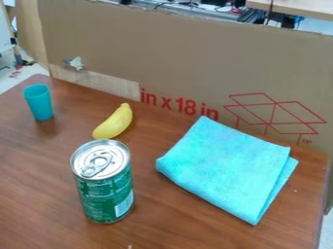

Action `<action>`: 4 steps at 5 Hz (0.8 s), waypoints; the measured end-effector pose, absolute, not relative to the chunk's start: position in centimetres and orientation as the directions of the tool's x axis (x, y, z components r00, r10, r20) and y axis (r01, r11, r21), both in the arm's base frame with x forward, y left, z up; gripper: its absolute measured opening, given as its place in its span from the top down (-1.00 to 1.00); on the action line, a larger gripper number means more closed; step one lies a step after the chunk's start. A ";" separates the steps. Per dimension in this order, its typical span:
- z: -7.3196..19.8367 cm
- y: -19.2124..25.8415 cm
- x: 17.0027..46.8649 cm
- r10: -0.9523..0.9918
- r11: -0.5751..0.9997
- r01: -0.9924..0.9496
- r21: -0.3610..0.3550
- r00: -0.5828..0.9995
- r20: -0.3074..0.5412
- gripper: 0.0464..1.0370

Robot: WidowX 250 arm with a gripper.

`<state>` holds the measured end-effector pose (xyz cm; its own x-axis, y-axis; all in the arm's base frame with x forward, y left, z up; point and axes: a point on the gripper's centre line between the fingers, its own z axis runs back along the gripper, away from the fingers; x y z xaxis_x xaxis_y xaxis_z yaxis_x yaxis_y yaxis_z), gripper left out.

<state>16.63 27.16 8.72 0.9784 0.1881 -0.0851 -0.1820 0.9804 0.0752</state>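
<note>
Wooden table | one cup | one banana | one can | one cloth

A lab or workshop, judging by cables behind the cardboard panel.

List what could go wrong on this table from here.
The green can stands close in front of the yellow banana, so a low reach from the near side might knock it. The teal cup tapers toward its base and could tip if bumped. The folded cloth may open if lifted by one layer.
</note>
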 end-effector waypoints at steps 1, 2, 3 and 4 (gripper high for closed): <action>7.6 27.2 16.3 0.191 0.981 -0.192 0.006 0.971 -0.143 -0.95; 8.3 26.9 16.3 0.208 0.977 -0.212 -0.011 0.966 -0.154 -0.94; 13.1 26.4 16.4 0.241 0.970 -0.239 0.050 0.969 -0.053 -0.93; 17.0 25.6 15.9 0.257 0.961 -0.255 0.107 0.966 -0.005 -0.93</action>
<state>15.91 25.63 17.02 0.9663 0.2574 -0.0045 -0.2554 0.9609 0.1070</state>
